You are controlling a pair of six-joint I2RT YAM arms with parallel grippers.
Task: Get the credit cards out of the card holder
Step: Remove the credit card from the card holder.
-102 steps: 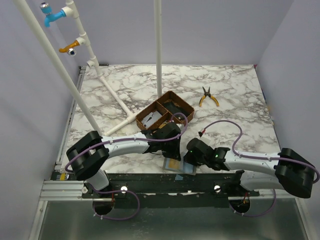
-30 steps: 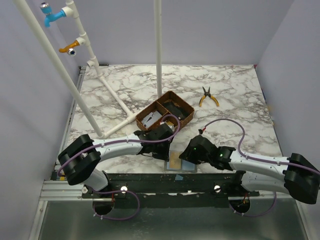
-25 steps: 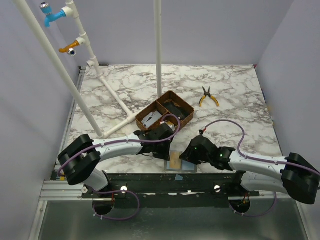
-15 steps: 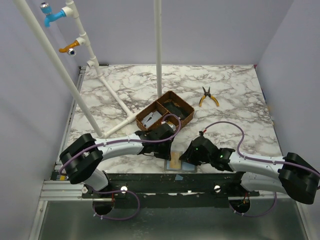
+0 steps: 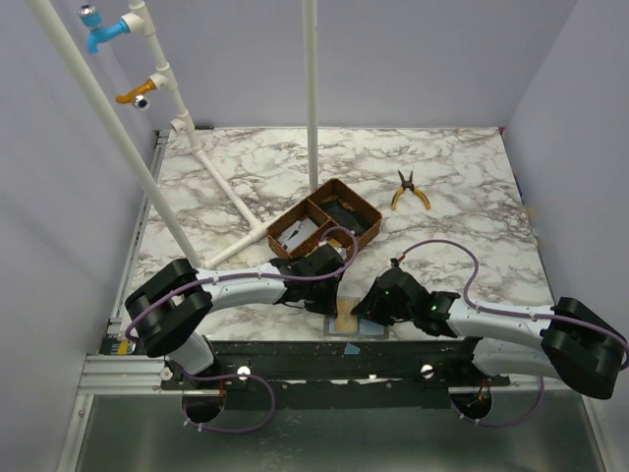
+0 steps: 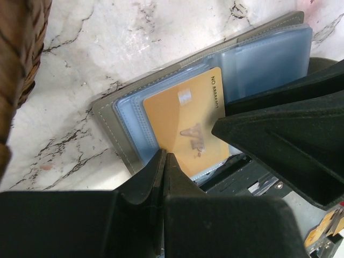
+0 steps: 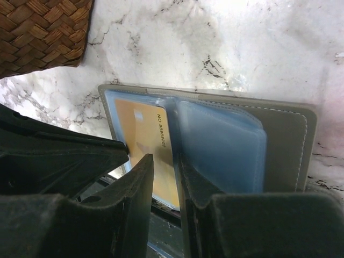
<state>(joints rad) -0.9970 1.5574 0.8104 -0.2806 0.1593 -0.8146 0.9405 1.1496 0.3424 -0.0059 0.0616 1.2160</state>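
The grey card holder (image 5: 366,331) lies open at the table's near edge, its blue-grey plastic sleeves (image 7: 220,142) facing up. A gold credit card (image 6: 185,121) sits in the left sleeve, also in the right wrist view (image 7: 141,126). My left gripper (image 6: 164,157) is shut, its tips pressing down on the card's near-left part. My right gripper (image 7: 165,161) stands narrowly open, its fingertips either side of the card's right edge, beside the stacked sleeves. In the top view the left gripper (image 5: 329,295) and right gripper (image 5: 369,310) meet over the holder.
A brown woven tray (image 5: 326,224) stands just behind the holder, with pale flat cards (image 5: 293,234) in its left compartment. Yellow-handled pliers (image 5: 410,189) lie at the back right. White pipes (image 5: 221,192) cross the left side. The holder lies close to the table's front edge.
The right gripper has stayed over the holder and narrowed a little. The left gripper has stayed shut on the gold card, moving a little down and to the left.
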